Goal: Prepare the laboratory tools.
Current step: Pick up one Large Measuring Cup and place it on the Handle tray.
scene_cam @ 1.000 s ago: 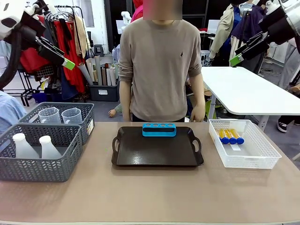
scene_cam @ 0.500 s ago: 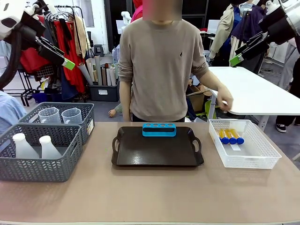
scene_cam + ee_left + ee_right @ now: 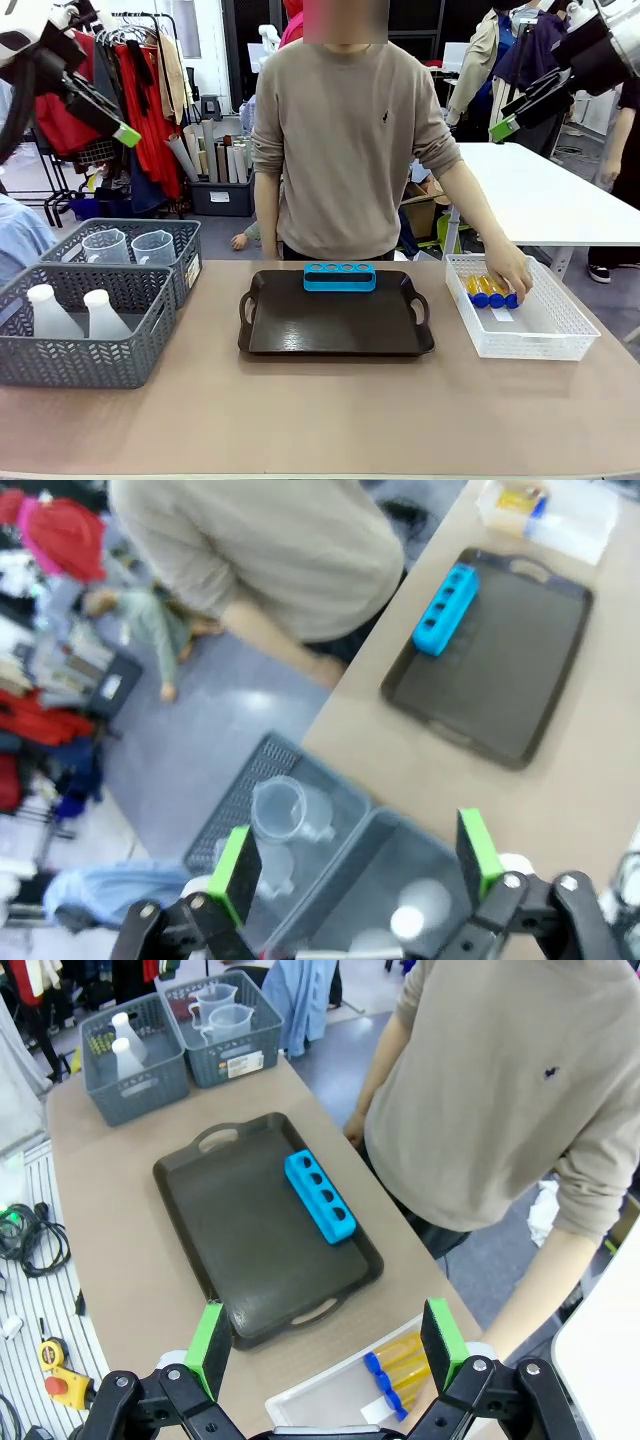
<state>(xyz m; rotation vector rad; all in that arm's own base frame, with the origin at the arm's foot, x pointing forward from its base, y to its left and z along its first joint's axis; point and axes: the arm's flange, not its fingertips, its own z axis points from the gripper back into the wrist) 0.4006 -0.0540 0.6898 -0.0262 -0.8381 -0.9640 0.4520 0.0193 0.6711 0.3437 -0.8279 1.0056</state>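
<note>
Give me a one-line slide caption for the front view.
A person's hand is at the blue-capped tubes in the white basket; the blue rack sits on the dark tray.

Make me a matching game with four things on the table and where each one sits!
Things:
1. blue rack
2. white flasks
3. clear beakers
4. blue-capped tubes

Places, seen from the robot's side:
A. white basket
B. nearer grey basket
C. black tray
D. farther grey basket

Pairs: 1-C, 2-B, 3-D, 4-A.
</note>
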